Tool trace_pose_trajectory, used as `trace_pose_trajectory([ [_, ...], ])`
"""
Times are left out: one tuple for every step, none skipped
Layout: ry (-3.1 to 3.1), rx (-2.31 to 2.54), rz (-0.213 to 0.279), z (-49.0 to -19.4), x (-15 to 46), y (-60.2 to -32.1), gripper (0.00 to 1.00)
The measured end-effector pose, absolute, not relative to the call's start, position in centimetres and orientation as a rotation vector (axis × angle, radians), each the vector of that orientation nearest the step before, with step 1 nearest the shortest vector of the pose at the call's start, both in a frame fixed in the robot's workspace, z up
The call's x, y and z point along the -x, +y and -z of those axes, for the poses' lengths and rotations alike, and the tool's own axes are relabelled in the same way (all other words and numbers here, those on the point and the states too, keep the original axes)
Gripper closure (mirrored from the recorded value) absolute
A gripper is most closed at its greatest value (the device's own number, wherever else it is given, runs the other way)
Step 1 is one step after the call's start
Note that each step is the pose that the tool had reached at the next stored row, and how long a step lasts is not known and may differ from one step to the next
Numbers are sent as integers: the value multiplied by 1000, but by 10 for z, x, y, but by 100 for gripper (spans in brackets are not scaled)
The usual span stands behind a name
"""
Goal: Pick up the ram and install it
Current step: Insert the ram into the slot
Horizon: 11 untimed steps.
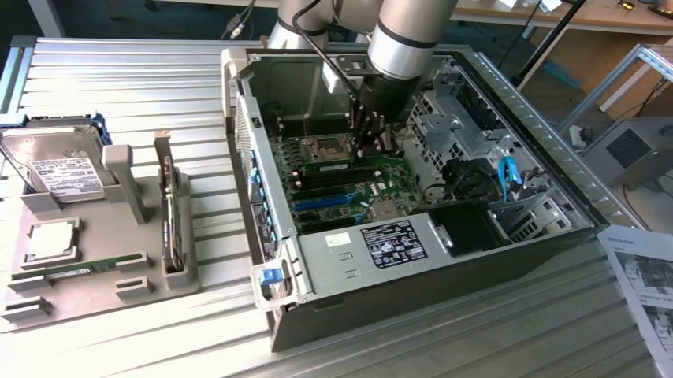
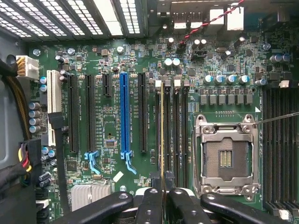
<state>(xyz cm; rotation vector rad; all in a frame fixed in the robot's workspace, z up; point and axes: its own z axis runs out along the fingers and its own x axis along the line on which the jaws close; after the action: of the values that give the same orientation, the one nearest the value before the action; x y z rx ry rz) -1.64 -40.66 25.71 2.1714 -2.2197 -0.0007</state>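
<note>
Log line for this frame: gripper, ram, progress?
gripper: shut on ram | ram: edge-on, lined up over memory slots beside CPU socket | seated: cannot tell

Setting: robotics lab or workshop. Ribbed metal bench [image 1: 126, 71] carries open computer case [image 1: 315, 260] and grey parts fixture [image 1: 147, 276]. Wooden desks [image 1: 610, 16] stand behind.

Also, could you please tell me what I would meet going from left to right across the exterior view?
Hard drive → upright expansion card → hand gripping the ram → blue cable → printed sheet.
</note>
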Motion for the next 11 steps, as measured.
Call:
trace_pose_trajectory([
  [-2220,-2171,1,-257,16,-407,88],
  [-2220,-2171,1,-257,16,-407,88],
  [-2220,-2172,1,-256,16,-406,88],
  [-2220,-2172,1,-256,16,-406,88],
  [-2220,-2171,1,-256,16,-406,88],
  [-2220,-2171,1,-256,16,-406,88],
  [-2220,-2171,1,-255,16,-405,88],
  [-2220,-2171,1,-254,16,-405,88],
  [-2220,-2171,1,-253,16,-405,88],
  [-2220,-2171,1,-252,16,-405,88],
  [-2220,-2171,1,-251,16,-405,88],
])
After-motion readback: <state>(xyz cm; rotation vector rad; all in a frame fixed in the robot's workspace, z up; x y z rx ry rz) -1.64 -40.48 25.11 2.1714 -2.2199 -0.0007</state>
